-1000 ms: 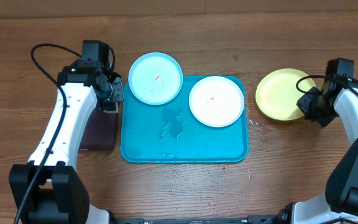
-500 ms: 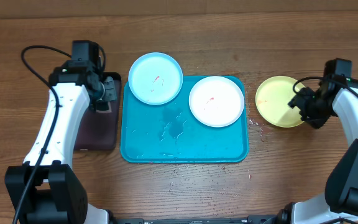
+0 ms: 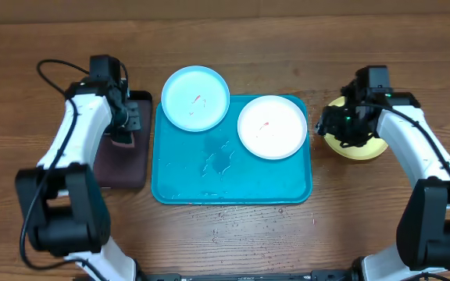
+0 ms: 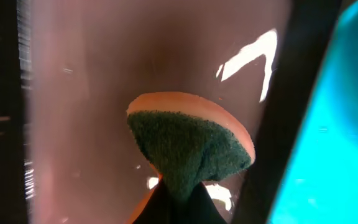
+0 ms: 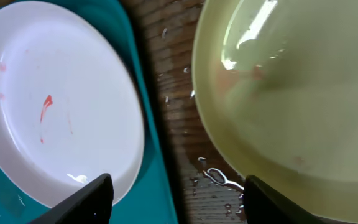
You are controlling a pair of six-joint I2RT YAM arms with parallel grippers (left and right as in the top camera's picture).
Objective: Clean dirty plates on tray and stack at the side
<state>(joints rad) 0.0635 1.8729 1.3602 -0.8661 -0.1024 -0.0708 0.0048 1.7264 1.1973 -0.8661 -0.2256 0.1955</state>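
Note:
The turquoise tray (image 3: 178, 183) holds the white plate (image 3: 272, 126), which bears a red smear. A light cyan plate (image 3: 195, 97), also smeared red, rests on the tray's top left corner. Right of the tray, on the wood, lies the yellow-green plate (image 3: 363, 150), half covered by my right arm. My right gripper (image 3: 336, 125) hovers open and empty over the gap between tray and that plate; the right wrist view shows the white plate (image 5: 61, 99), the yellow-green plate (image 5: 291, 87) and the gripper (image 5: 179, 199). My left gripper (image 3: 125, 125) is shut on a green-and-orange sponge (image 4: 188, 146).
A narrow maroon-brown tray (image 3: 123, 168) lies left of the turquoise tray, under the left gripper and sponge. Water pools on the turquoise tray's floor (image 3: 219, 160), and droplets wet the wood (image 5: 213, 177) between the tray and the yellow-green plate.
The right gripper has let go of the yellow-green plate, opened, and moved left over its near edge. The left gripper with the sponge has shifted slightly over the maroon-brown tray.

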